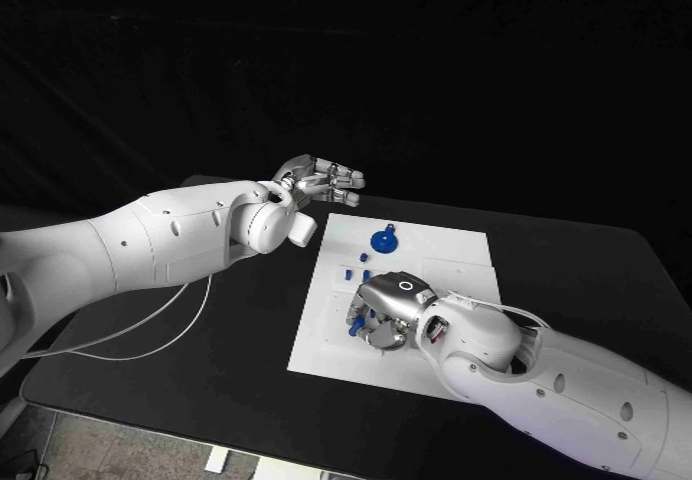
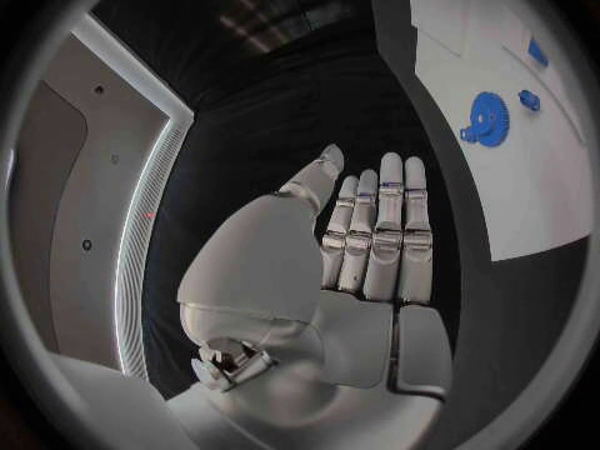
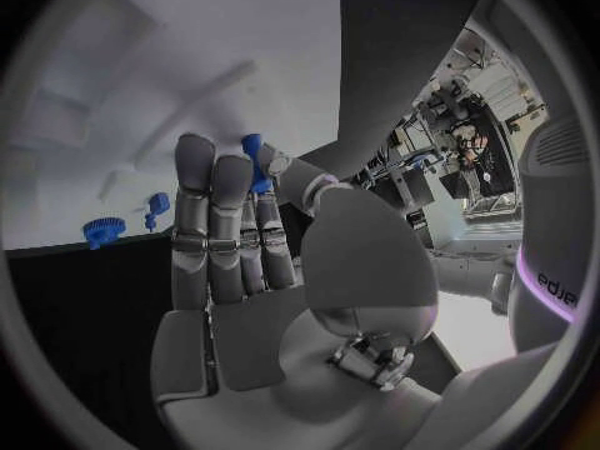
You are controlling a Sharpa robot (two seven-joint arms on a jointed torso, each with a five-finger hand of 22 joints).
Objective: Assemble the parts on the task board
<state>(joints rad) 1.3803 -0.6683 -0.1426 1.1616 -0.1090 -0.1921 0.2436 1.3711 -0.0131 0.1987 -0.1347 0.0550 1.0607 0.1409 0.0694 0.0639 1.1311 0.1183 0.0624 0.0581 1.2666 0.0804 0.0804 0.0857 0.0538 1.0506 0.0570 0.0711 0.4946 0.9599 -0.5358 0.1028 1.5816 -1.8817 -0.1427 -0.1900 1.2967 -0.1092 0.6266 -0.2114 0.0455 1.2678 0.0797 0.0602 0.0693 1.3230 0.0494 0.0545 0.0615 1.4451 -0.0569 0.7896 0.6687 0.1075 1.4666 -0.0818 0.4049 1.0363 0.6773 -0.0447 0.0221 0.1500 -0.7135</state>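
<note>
The white task board (image 1: 447, 255) lies in the middle of the black table. A blue gear (image 1: 384, 241) stands near its far left corner, with small blue parts (image 1: 349, 270) lying just nearer. My right hand (image 1: 387, 308) is low over the board's near left area. In the right wrist view a blue part (image 3: 256, 165) sits pinched between its thumb and fingertips (image 3: 196, 155); the gear (image 3: 103, 232) lies beyond. My left hand (image 1: 320, 182) hovers off the board's far left corner, fingers straight and holding nothing. The left wrist view shows that hand (image 2: 369, 240), the gear (image 2: 488, 120) and the board (image 2: 525, 200).
Black table (image 1: 216, 350) surrounds the board on all sides. A thin white cable (image 1: 159, 335) loops across the table on the left, under my left arm. A flat pale outline (image 1: 462, 265) marks the board's middle.
</note>
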